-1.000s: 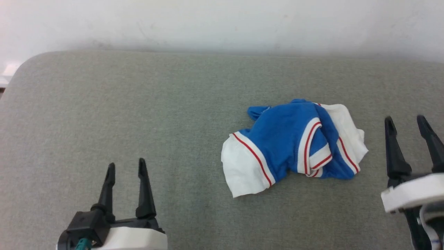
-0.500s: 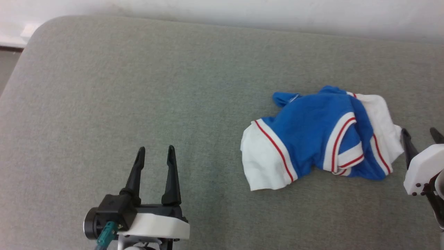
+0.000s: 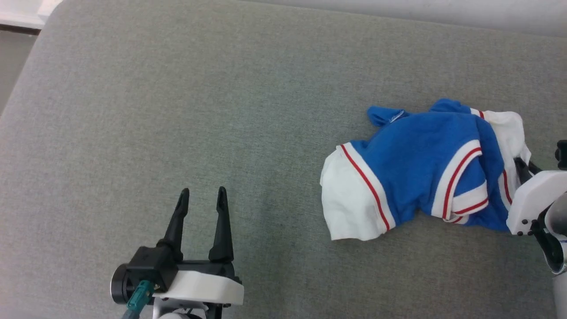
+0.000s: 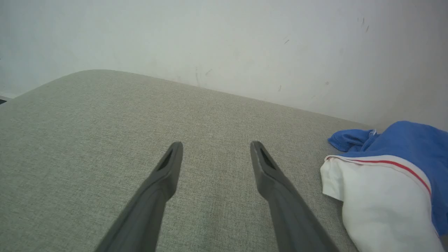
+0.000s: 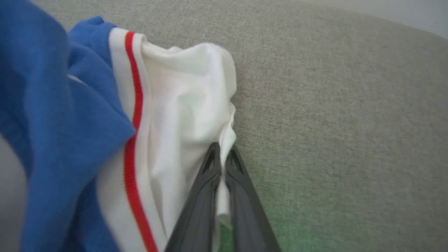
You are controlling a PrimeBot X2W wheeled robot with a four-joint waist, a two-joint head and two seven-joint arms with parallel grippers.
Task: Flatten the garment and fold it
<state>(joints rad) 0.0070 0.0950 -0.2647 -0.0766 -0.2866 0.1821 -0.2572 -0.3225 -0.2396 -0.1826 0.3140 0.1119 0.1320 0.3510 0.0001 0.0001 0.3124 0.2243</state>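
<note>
Garment (image 3: pixel 425 168) and right gripper (image 5: pixel 221 148) have just met — that is the big change. A second ago the right gripper's two dark fingers stood wide apart, off at the 3 o'clock side of the shirt. Now they are pressed together, with a thin fold of the white sleeve (image 5: pixel 189 91) pinched between their tips. In the right wrist view a little strip of white cloth shows squeezed between them.

Going outward from that pinch, the white sleeve bunches up toward 12 o'clock. At 9 o'clock comes the red stripe, then the blue body, all crumpled in a heap. The garment lies on the grey cushion (image 3: pixel 177 110), at the 3 o'clock side of the head view. Its other white sleeve sticks out at about 7 o'clock of the heap. It is not flat yet, and nothing is folded.

The left gripper (image 3: pixel 202 191) is well apart from the shirt, at about 7 o'clock in the head view. Its fingers are spread wide with nothing between them, same as before.

The head camera has tipped down too, so the whole picture has slid.

I think this is the first hold — the sleeve can now be pulled out sideways to start spreading the shirt.
</note>
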